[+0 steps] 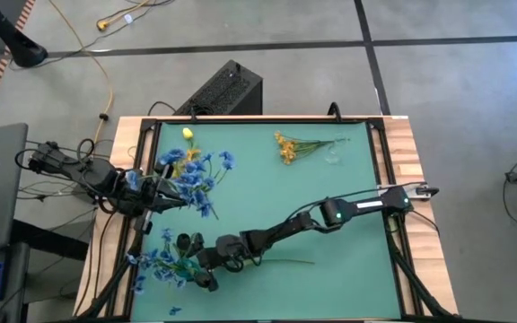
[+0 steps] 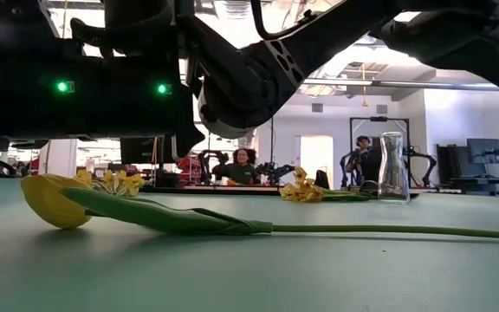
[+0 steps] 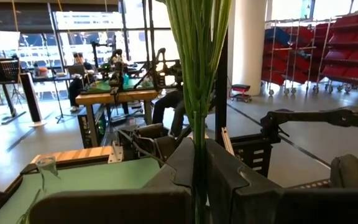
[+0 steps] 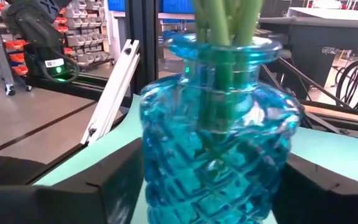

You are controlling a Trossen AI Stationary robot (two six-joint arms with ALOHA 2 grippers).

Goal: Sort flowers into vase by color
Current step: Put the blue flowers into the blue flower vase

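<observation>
right gripper [image 4: 210, 186]: jaws flank blue vase [image 4: 219, 124] | left gripper [image 3: 197, 186]: clamps flower stems [image 3: 197, 74]

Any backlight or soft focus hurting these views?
Low view: the arm overhead is a backlit silhouette against the bright room; the yellow tulip up close is sharp, while the clear glass vase and the people behind it look soft. Right wrist view: the blue glass vase fills the picture, with highlights on its facets and a hazy room behind. Left wrist view: window light washes out the background behind the green stems.
</observation>
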